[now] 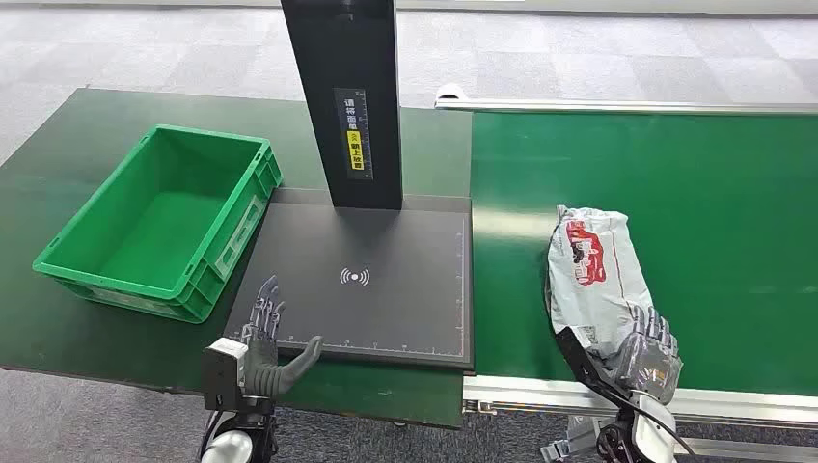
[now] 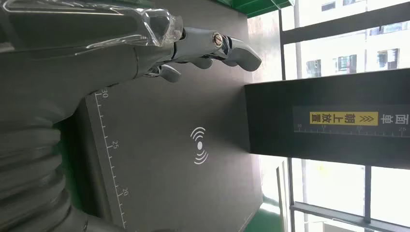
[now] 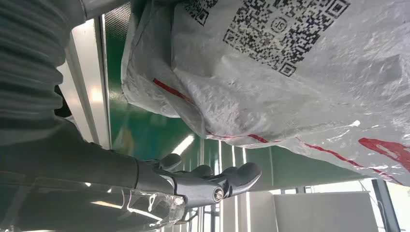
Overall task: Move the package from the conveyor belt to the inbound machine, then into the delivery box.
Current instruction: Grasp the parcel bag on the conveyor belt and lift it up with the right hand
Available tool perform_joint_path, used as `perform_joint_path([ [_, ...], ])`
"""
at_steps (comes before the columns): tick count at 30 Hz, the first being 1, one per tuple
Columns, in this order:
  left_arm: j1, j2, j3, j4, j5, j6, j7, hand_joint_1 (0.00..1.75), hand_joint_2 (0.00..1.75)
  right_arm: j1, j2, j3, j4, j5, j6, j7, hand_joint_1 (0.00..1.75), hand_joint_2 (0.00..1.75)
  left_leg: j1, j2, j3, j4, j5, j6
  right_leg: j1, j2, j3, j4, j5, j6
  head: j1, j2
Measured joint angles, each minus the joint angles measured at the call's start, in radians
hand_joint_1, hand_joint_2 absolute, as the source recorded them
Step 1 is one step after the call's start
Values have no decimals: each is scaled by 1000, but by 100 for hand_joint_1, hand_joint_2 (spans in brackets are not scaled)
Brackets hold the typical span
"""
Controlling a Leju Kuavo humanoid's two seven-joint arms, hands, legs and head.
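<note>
package on the belt, right hand at its near end

the conveyor belt ran green across the right side of the head view, with a silver rail along its near edge. left of it stood a dark green counter. on the counter lay the inbound machine, a flat black plate with a white signal mark in its middle and a ruler printed along its edges; a black post with a yellow label rose from its far side. just beside the plate's left edge sat the delivery box, a green crate, open on top, with nothing visible in it.

the package, a grey plastic bag with red print, lay lengthwise on the belt near its left edge, apart from the black plate. in the right wrist view it showed printed square codes.

the right hand was at the package's near end, fingers stretched out beside the bag; whether they gripped it i could not tell.

the left hand hovered at the near left corner of the black plate, fingers apart and holding nothing.
</note>
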Motion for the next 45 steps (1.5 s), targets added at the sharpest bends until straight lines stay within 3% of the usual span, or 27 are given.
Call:
perform_joint_path([
  [3, 0, 0, 0, 0, 1, 0, 0, 0, 175, -3, 0, -5, 6, -10, 1, -2, 5, 175, 0, 0, 0, 0, 0, 0, 0, 0, 0, 0, 0, 0, 0, 0],
  [7, 5, 1, 0, 0, 3, 0, 0, 0, 175, -7, 0, -20, 20, -37, 18, -22, 175, 175, 0, 0, 1, 0, 0, 0, 0, 0, 2, 0, 0, 0, 0, 0],
  [19, 12, 15, 0, 0, 30, 15, -13, 0, 175, -6, 6, -28, 17, -72, 56, -83, 175, 175, 0, -1, 1, 0, 0, 0, 0, 0, 2, 0, 0, 0, 0, 0],
  [45, 12, 15, 0, 0, 31, 13, -13, 0, 175, 24, 23, -28, -67, -92, 72, -95, 175, 175, 0, -1, 1, 0, 0, 0, 0, 0, 1, 0, 0, 0, 0, 0],
])
